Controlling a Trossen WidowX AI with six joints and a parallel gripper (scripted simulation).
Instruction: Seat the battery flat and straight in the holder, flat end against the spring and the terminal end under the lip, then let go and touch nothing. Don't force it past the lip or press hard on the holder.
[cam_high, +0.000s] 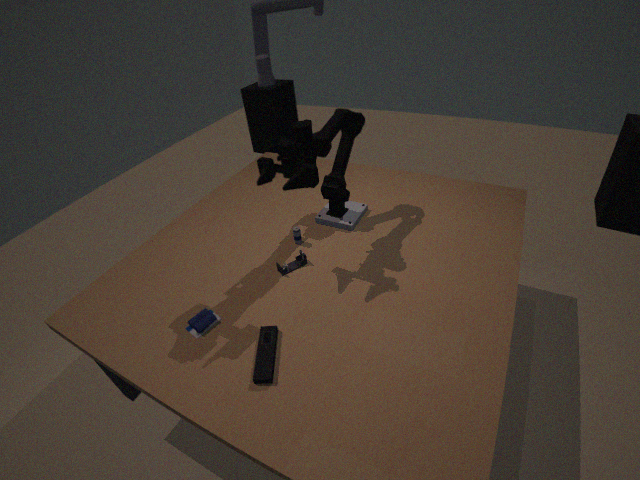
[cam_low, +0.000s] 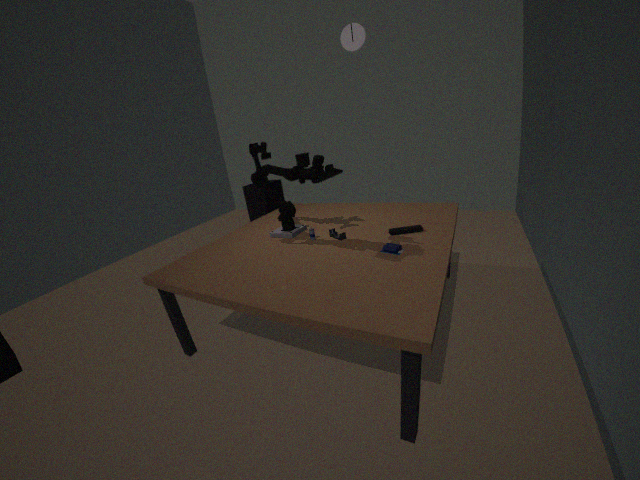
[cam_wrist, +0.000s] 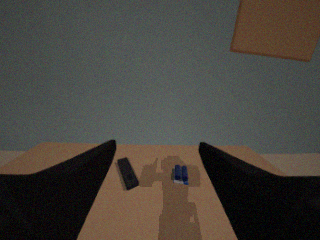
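The battery (cam_high: 297, 235) (cam_low: 312, 234), small, pale and blue, stands upright on the table near the arm's base. The dark holder (cam_high: 293, 265) (cam_low: 337, 235) lies on the table beside it, a little farther from the base, with raised ends; no battery shows in it. Which end has the spring and which the lip is too small to tell. My gripper (cam_high: 274, 184) (cam_low: 337, 170) (cam_wrist: 158, 145) is open and empty, high above the table and well away from both. The wrist view shows neither battery nor holder.
A blue pack of two cells on a white card (cam_high: 203, 321) (cam_low: 391, 249) (cam_wrist: 181, 174) and a black remote-like block (cam_high: 265, 354) (cam_low: 406, 229) (cam_wrist: 128, 173) lie farther out on the table. The arm's pale base plate (cam_high: 354, 210) is near the battery.
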